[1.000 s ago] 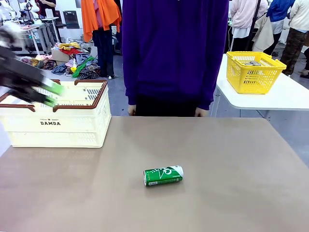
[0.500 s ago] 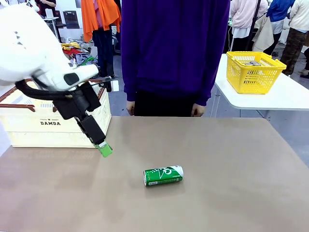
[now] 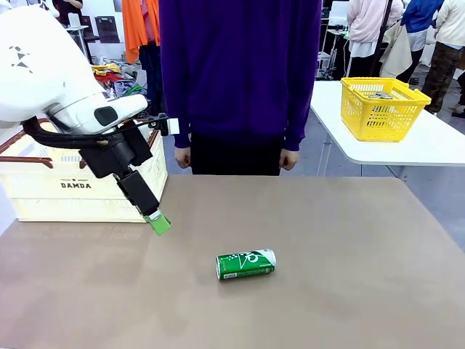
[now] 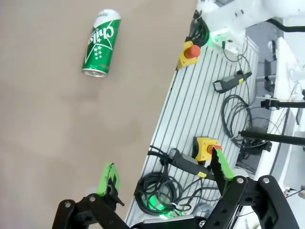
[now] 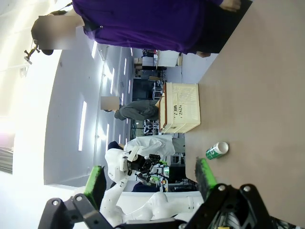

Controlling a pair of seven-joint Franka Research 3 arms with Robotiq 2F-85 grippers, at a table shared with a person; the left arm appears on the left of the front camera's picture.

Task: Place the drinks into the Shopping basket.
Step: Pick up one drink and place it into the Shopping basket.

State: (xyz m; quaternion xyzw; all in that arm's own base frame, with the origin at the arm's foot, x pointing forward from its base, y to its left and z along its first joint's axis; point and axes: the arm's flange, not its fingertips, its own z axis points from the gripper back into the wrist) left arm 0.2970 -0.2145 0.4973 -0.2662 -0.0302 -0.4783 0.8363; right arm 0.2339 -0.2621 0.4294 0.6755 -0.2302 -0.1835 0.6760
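Observation:
A green can (image 3: 245,264) with white markings lies on its side near the middle of the brown table; it is also seen as the green can (image 4: 101,43) and, small, as the can (image 5: 217,150). My left gripper (image 3: 155,221) hangs above the table just in front of the Shopping basket (image 3: 80,174), left of the can and apart from it. In its wrist view the left gripper (image 4: 164,171) is open with nothing between its fingers. My right gripper (image 5: 150,180) is open and holds nothing, far from the can. Blue cans are out of view.
A person in purple (image 3: 240,73) stands at the far edge, hands down. A yellow basket (image 3: 381,107) sits on a white side table at right. Below the table's near edge lie cables and emergency-stop buttons (image 4: 190,52).
My left arm swung from over the Shopping basket down to well above the table in front of it, then held nearly still. The person shifted to the left. The green can has not moved.

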